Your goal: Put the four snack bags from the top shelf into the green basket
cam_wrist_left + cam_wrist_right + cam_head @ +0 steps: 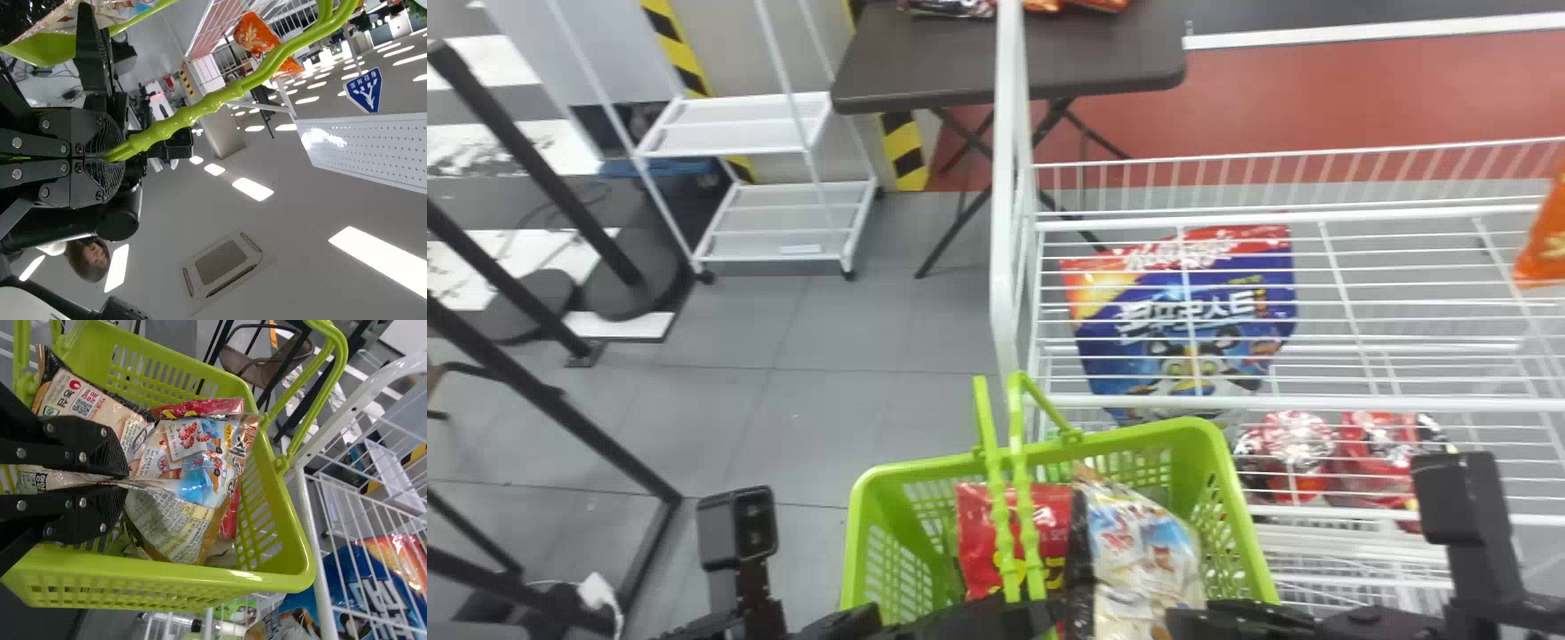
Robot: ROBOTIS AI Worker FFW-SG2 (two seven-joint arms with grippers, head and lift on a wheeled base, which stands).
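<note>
The green basket (pixel 1236 524) stands low in the head view, holding a red bag (pixel 983 533) and a white-and-blue bag (pixel 1138 551). At its near side is my left gripper (pixel 1036 618); in the left wrist view, my left gripper (pixel 112 159) is shut on the basket's handle (pixel 213 101). To its right is my right gripper (pixel 1183 618). In the right wrist view, my right gripper (pixel 127 480) pinches the white-and-blue bag (pixel 177 523) inside the basket. Beside that bag lies a beige bag (pixel 87 403), with the red bag (pixel 193 408) partly hidden behind.
White wire shelving (pixel 1360 404) stands right of and beyond the basket, with an orange bag (pixel 1547 240) at the right edge. Lower down are a large blue bag (pixel 1192 311) and red packs (pixel 1294 449). A dark table (pixel 925 62) and white rack (pixel 783 222) stand farther back.
</note>
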